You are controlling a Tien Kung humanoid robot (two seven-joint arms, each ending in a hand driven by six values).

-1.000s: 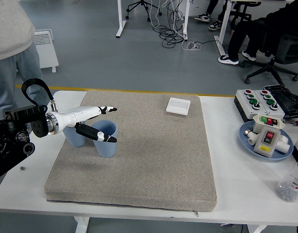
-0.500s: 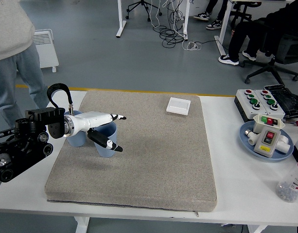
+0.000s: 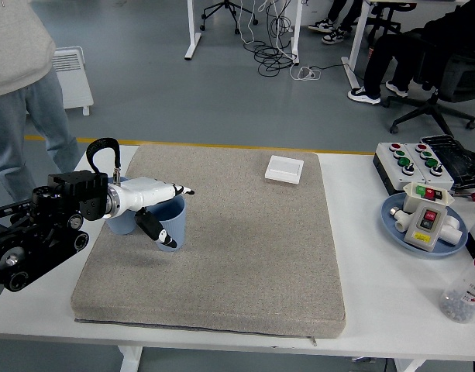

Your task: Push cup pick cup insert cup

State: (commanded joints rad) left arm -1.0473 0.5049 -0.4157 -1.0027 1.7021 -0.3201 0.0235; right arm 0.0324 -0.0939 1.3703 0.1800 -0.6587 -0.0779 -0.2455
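Head view, left side of the frame: the left hand (image 3: 161, 215) sits right over the near blue cup (image 3: 170, 222), fingers stretched across its rim toward the right, thumb hanging down the cup's front wall. So a loose straddle, not clamped yet as far as I can tell. A second blue cup (image 3: 121, 220) stands upright just behind-left, touching or nearly. Versus half a second ago, the thumb has swung in from pointing right to dropping against the cup. Right arm isn't visible.
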